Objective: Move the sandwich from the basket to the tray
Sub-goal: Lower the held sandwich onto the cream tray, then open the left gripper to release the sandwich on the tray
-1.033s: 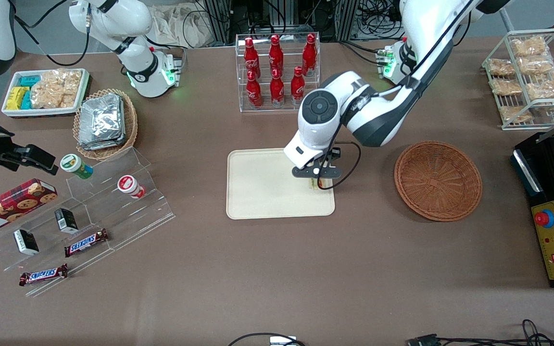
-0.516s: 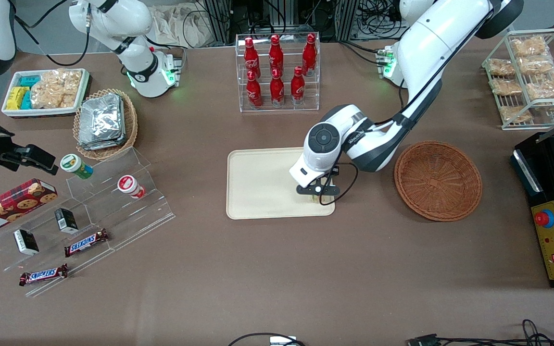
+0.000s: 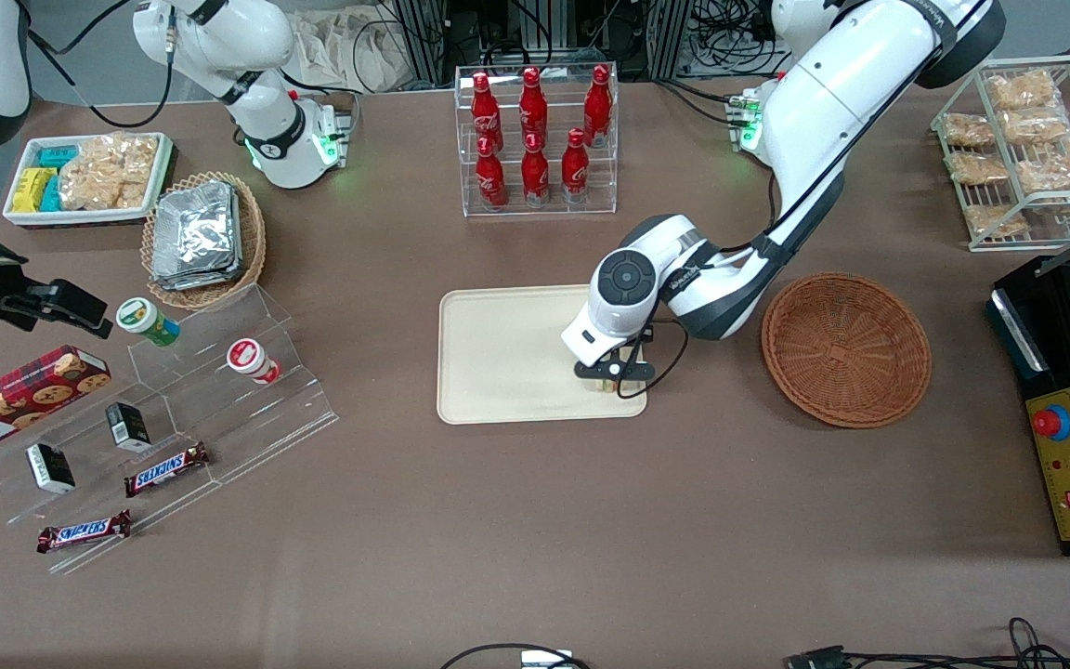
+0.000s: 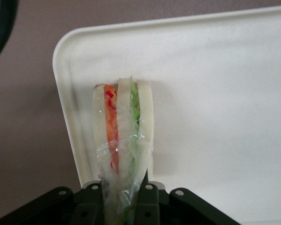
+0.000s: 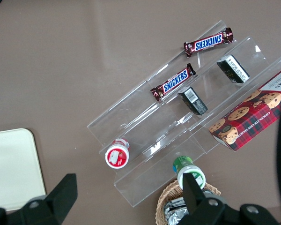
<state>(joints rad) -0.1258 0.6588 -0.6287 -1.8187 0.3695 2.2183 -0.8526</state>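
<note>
Lowering over the last second, the left arm's black two-finger gripper [image 3: 611, 379] is now sitting just above the flat cream-beige rectangular plastic tray [image 3: 498, 362], at the tray corner nearest the front camera on the working arm's side. Its fingers [image 4: 149, 199] are clenching the small triangular wedge sandwich [image 4: 123, 140] of pale bread, film-wrapped, with orange-red and green filling; the clamp is pressing across the bread faces at the wedge's near end. In the wrist view the sandwich's long axis is running straight out from the pincer, its layered cut edge facing the camera, its outer end pointing along the tray's rim, and it is lying over the tray close to that rim; whether it is touching the surface I cannot tell. By the look of it, this is light, soft stuff that squashes easily, and the film is looking slippery, so a gentle squeeze on the flat bread sides is suiting it best. Farther out toward the working arm, the round brown woven wicker basket [image 3: 846, 348] is sitting with nothing visible in it.
</note>
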